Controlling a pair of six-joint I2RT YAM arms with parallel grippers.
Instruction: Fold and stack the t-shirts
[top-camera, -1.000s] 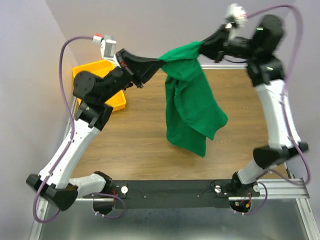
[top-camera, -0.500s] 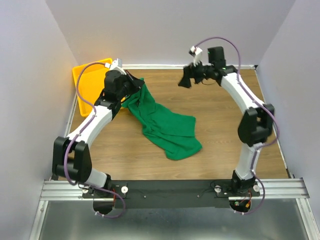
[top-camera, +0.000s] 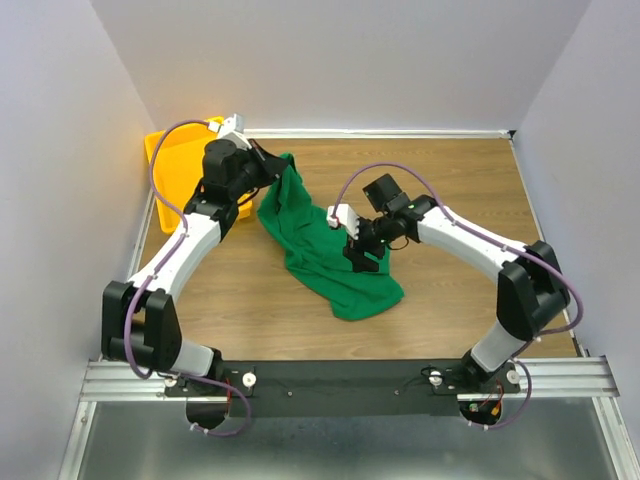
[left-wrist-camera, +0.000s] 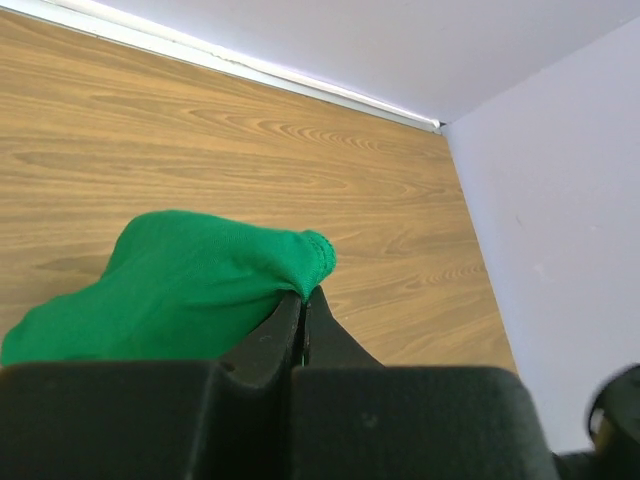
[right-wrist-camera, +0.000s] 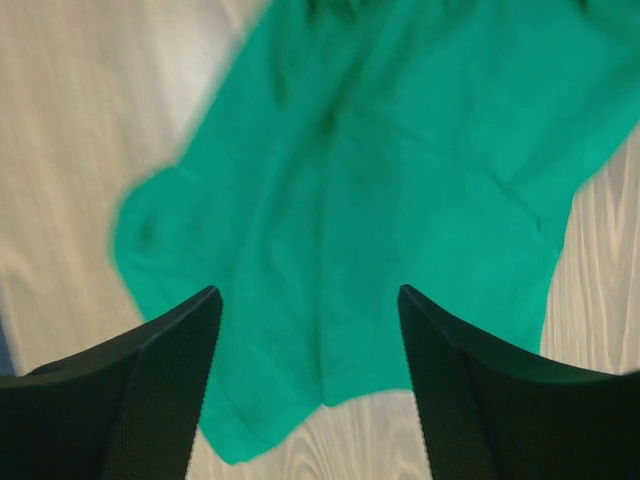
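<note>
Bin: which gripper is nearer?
Left. The left gripper sits just beside the bin, shut on the shirt. The right gripper hangs open over the shirt mid-table, farther off.

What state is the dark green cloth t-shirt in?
Crumpled, not folded: the green t-shirt lies bunched on the wooden table, one end pinched by the left end effector.

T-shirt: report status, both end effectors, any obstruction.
Left end effector shut on t-shirt edge, near yellow bin. Right end effector open, hovering over t-shirt. T-shirt crumpled on table, unfolded. No obstruction seen.
</note>
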